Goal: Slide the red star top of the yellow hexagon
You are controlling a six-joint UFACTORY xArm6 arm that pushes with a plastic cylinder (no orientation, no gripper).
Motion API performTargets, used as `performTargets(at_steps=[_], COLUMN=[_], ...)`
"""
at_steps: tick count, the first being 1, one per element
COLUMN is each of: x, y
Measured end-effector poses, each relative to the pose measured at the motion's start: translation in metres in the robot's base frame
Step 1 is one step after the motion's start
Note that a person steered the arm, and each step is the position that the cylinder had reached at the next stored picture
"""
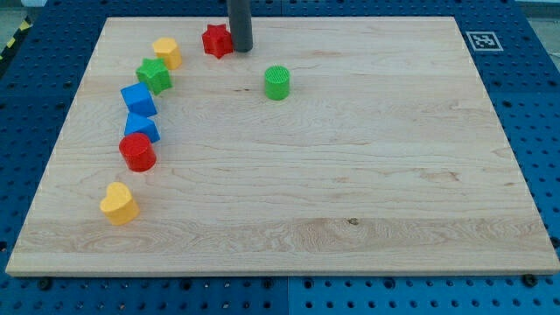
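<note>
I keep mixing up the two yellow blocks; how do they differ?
The yellow hexagon block sits near the view's top, beside the green star block; the yellow heart-shaped block lies alone near the view's bottom-left. The hexagon has flat sides; the heart is rounded, lobed. Both share colour and similar size.

Board (pixel 350 175): pale wood, visible grain and a small dark knot, smooth, matt to faint satin. Blocks, all plastic-looking with fine ridged layer lines: red star (pixel 216 40), yellow hexagon (pixel 166 52), green star (pixel 154 75), two blue blocks (pixel 138 99) (pixel 141 128), red cylinder (pixel 137 152), yellow heart (pixel 118 203), green cylinder (pixel 276 83); dull sheen. Rod ending in my tip (pixel 241 49): dark grey, smooth, matt. Surrounding table (pixel 35 105): blue perforated panel, slightly glossy. Printed black-and-white paper marker (pixel 482 40) at board corner.
</note>
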State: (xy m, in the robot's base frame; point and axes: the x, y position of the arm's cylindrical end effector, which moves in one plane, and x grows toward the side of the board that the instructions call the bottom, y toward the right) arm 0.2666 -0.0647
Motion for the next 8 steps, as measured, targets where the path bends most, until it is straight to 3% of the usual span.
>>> performTargets(at_steps=[6, 7, 8], x=[-0.011, -0.011, -0.010], y=[-0.083, -0.087, -0.047])
